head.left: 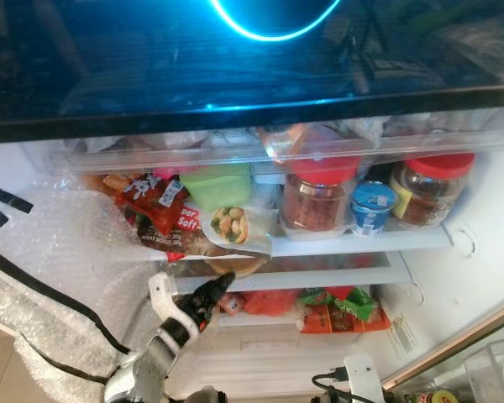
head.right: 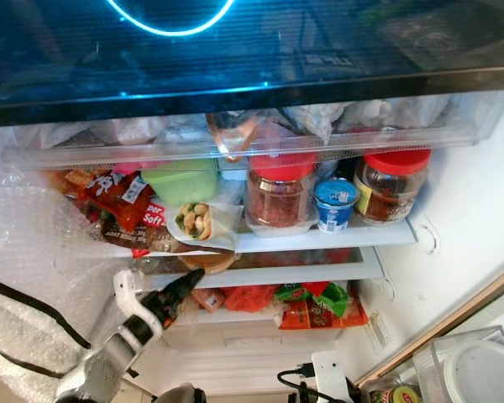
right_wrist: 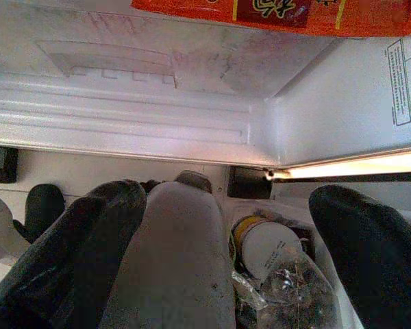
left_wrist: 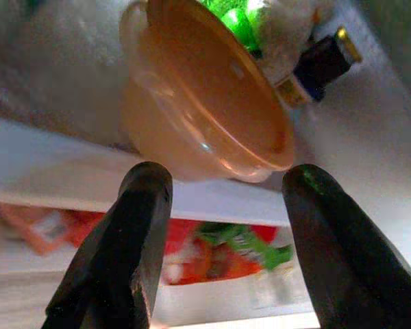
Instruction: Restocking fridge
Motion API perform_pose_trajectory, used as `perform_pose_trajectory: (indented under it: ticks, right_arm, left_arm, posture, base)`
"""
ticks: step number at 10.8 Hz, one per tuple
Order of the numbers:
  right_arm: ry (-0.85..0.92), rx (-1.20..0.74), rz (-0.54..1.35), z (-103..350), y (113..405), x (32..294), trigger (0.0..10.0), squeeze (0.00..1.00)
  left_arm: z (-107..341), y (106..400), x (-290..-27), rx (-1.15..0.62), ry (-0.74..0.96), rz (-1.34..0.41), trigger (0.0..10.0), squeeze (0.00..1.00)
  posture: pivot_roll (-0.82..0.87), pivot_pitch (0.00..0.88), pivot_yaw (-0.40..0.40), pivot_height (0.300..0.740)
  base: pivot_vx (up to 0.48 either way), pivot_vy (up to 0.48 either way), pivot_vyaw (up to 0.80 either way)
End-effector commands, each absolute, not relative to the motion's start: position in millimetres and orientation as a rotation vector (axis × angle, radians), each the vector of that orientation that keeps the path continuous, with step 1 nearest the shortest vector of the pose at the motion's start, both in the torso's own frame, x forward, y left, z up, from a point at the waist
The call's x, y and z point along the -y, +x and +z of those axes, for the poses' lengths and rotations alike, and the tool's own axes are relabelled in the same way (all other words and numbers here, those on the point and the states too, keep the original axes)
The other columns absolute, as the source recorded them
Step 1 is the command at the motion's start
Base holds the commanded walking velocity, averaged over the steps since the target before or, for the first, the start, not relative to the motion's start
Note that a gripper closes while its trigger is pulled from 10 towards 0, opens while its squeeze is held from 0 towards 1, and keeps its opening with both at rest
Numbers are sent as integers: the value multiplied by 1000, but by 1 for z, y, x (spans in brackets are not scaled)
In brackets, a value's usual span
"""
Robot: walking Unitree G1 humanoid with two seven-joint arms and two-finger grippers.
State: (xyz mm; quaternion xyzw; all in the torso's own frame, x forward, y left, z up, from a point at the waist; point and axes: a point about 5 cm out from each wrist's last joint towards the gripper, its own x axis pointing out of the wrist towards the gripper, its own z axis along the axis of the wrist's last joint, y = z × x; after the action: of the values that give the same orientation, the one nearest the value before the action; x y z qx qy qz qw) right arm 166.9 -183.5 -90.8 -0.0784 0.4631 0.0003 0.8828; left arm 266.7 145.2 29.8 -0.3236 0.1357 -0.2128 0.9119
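The fridge stands open in front of me. A tan plastic bowl sits on the middle shelf, under the packed upper shelf. My left gripper is raised to that shelf's front edge, just below and in front of the bowl. In the left wrist view the left gripper is open, the bowl beyond its fingertips and not between them. My right gripper is open and low, facing the fridge's bottom wall, above a white-lidded jar in clear plastic.
The upper shelf holds two red-lidded jars, a blue yogurt cup, a green tub, a packet of soft wraps and red snack packets. Orange and green packets lie lower down. Bubble wrap covers the left side.
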Motion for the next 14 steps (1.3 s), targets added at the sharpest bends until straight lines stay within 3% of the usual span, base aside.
perform_pose_trajectory:
  ticks: [1,3,7,14]
  right_arm:
    - [-162,-1037,16,-99,150,179,10000,0]
    - [-159,-1025,29,-99,152,167,10000,0]
    - [-161,-1015,38,-98,154,163,10000,0]
    - [-166,-1031,37,-100,148,171,10000,0]
  left_arm:
    - [37,264,-149,-263,-562,-448,10000,0]
    - [44,255,-159,-249,-220,-439,10000,0]
    - [51,248,-176,-184,217,-288,10000,0]
    - [42,250,-169,-160,250,-236,10000,0]
  posture:
    - [13,49,60,670]
    - [16,44,61,670]
    - [23,18,61,670]
    - [26,16,61,670]
  base:
    - [0,0,0]
    - [0,0,0]
    - [0,0,0]
    - [-79,0,0]
